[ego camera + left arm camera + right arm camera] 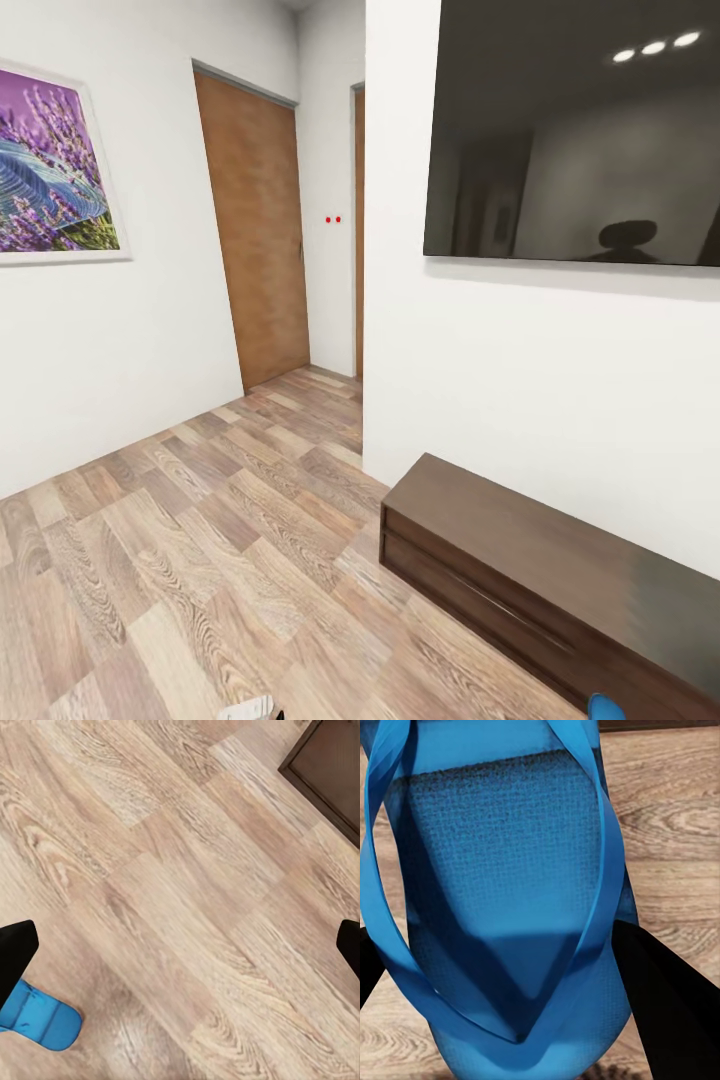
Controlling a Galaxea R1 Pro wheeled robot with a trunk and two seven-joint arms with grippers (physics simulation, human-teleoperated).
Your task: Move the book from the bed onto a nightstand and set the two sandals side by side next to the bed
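Observation:
A bright blue sandal (pixel 502 870) with its straps sits close up in the right wrist view. My right gripper (pixel 521 997) is shut on it, with a black finger (pixel 675 1012) on either side. The head view catches a blue tip of this sandal (pixel 605 708) at the bottom edge. My left gripper (pixel 181 949) hangs open over the wood floor, its black fingertips (pixel 15 952) far apart with nothing between them. Beside one fingertip lies a blue sandal (pixel 37 1020); I cannot tell whether it is the held one. The book, the bed and the nightstand are out of view.
A long low dark brown cabinet (pixel 540 580) stands against the white wall at the right, under a large black screen (pixel 580 130); its corner (pixel 330 765) shows in the left wrist view. Brown doors (pixel 255 220) and a framed lavender picture (pixel 50 165) are at the left. Wood-plank floor (pixel 200 540) stretches ahead.

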